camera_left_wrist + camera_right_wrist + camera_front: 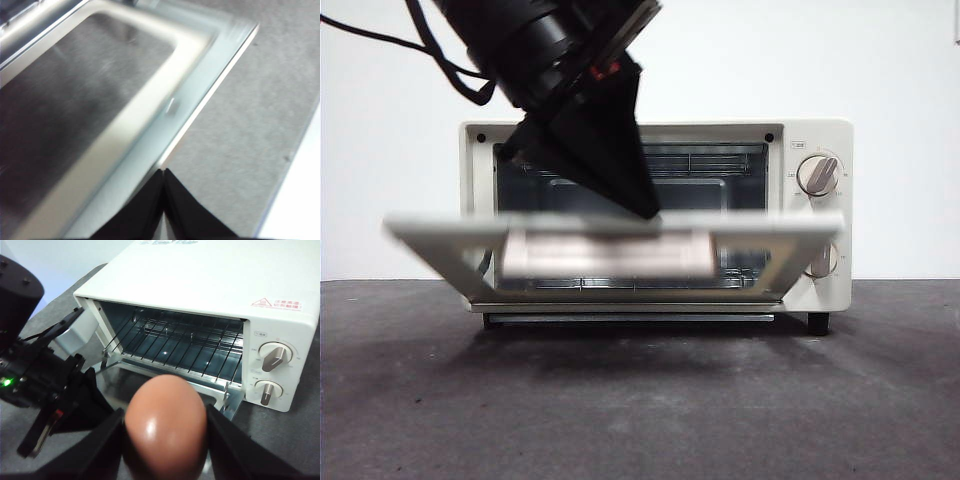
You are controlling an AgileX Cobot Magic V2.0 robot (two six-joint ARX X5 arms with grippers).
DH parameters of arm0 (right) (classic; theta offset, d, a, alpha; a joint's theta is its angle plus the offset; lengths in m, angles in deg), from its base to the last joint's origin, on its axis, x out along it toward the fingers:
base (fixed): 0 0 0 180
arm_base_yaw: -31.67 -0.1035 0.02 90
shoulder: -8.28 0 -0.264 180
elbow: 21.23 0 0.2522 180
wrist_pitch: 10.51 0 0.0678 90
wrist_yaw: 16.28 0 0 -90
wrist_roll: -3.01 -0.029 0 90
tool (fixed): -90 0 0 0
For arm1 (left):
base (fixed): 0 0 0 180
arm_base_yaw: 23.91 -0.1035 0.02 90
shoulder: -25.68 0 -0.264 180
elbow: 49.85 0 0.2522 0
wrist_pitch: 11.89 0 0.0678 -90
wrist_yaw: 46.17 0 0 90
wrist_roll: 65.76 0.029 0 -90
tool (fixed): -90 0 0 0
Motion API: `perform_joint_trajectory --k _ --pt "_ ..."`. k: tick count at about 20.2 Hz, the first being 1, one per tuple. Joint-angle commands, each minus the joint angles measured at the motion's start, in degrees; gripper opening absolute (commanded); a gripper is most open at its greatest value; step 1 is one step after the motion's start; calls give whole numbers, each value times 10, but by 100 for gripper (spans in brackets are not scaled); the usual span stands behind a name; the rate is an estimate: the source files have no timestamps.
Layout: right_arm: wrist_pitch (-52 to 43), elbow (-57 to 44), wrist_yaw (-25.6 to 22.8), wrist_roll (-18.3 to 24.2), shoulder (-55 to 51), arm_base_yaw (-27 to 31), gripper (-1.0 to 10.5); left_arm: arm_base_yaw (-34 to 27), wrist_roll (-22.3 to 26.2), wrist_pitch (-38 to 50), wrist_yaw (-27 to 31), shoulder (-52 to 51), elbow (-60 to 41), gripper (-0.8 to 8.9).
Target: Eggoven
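Filling the right wrist view, the egg (166, 425) sat pinched between the right gripper (165, 440) jaws, held in front of the toaster oven (210, 300). Its smooth, brittle shell would probably slip or crack, so a light hold across its widest part suited it. Across the counter (640, 400), the left gripper (645, 205), jaws pressed together, rested at the edge of the blurred, half-lowered door (430, 232), apparently pushing it open.
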Motion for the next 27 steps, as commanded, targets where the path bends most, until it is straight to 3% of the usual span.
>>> perform_joint_trajectory --k 1,8,14,17,27 --pt "-6 8 -5 5 12 -3 3 12 -24 6 1 -5 7 7" --pt "-68 8 -5 3 103 0 3 -17 -43 9 3 -126 7 7" --pt "-219 9 66 -1 267 50 3 -90 -33 -72 47 -293 7 7" --pt "-290 10 100 -27 350 83 3 -117 -25 -115 47 -357 7 7" --pt "-328 71 104 -23 513 127 3 -124 -24 -167 47 -439 7 7"
